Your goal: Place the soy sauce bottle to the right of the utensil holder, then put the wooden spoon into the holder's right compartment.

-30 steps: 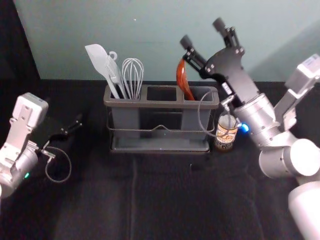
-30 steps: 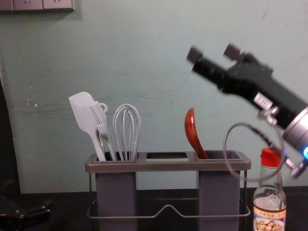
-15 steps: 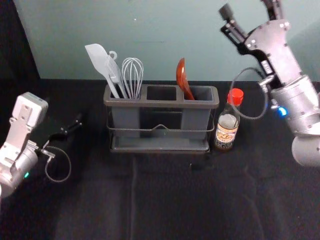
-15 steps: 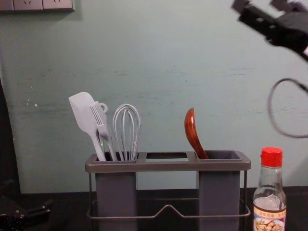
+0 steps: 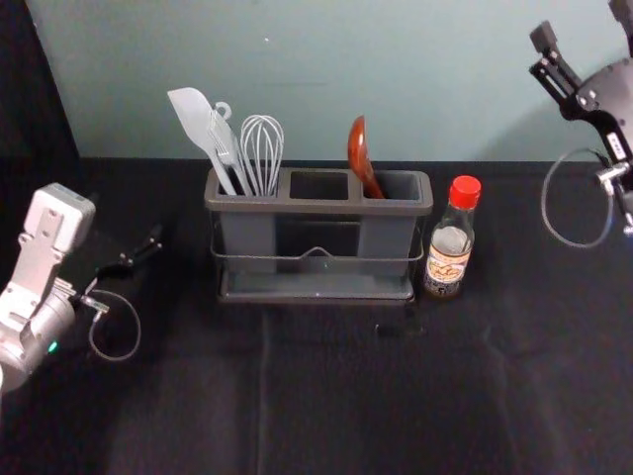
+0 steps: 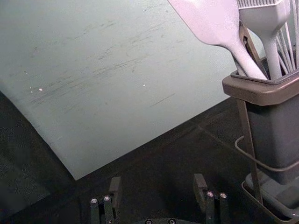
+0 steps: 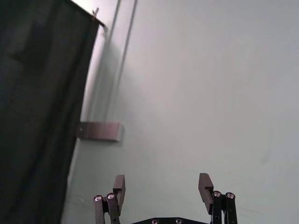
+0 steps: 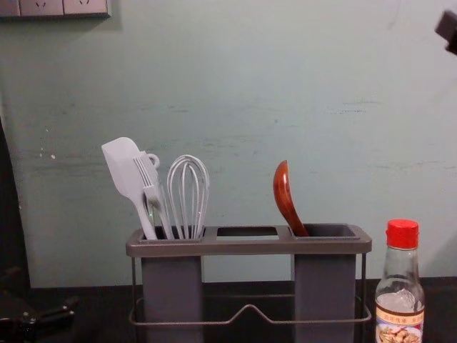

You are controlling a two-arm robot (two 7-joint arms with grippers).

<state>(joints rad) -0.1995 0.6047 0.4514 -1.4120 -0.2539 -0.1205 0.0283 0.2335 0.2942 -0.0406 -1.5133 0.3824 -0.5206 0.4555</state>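
Observation:
The utensil holder (image 5: 318, 208) stands at the back of the table. Its right compartment holds the wooden spoon (image 5: 361, 153), leaning left with its reddish-brown end up; the spoon (image 8: 285, 196) is also seen from the side. Just right of the holder, the soy sauce bottle (image 5: 451, 237) is upright, red cap on. My right gripper (image 5: 584, 28) is raised at the upper right, away from both; in its wrist view the right gripper (image 7: 161, 189) is open and empty. Parked at the left is my left gripper (image 5: 143, 255); the left gripper (image 6: 158, 191) is open and empty in its wrist view.
A white spatula (image 5: 203, 129), a white brush (image 5: 227, 143) and a whisk (image 5: 263, 148) stand in the holder's left compartment. Behind the table rises a pale green wall (image 8: 235, 86). Black cloth (image 5: 346, 386) covers the table.
My right gripper has moved right and away from above the holder and bottle, leaving the bottle in full view. The spoon, bottle and left arm have stayed in place.

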